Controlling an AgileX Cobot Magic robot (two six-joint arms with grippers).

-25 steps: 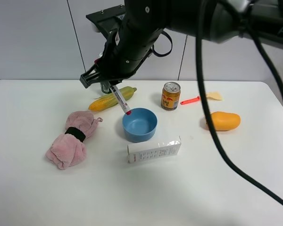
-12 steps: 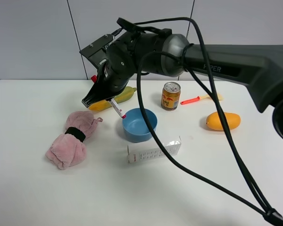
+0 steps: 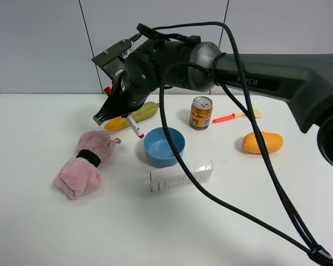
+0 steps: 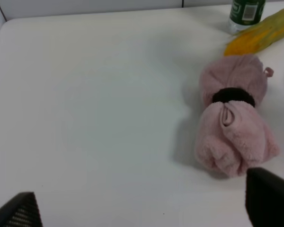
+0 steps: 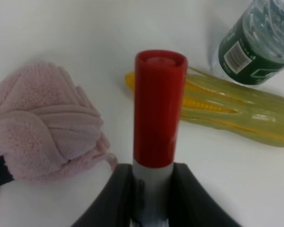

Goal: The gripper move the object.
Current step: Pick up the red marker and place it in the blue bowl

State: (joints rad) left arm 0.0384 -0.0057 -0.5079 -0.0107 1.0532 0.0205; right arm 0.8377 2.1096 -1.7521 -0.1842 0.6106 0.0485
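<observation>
**Marker pen** (image 3: 134, 126): white barrel with red ends. It is held off the desk (image 3: 39, 233), tilted, lower red end pointing down between the corn cob (image 3: 140, 112) and the blue bowl (image 3: 164, 146), toward the near edge. It is probably lifted this way to clear neighbouring items in transit.

**Right end effector** (image 3: 122, 113): clamped on the pen's barrel. In the wrist view the red cap protrudes past the jaws.

**Left end effector** (image 4: 146, 208): fingers wide apart and holding nothing. It hangs high near the pink towel (image 4: 234, 116), on the left side of the desk, seemingly idle.
</observation>
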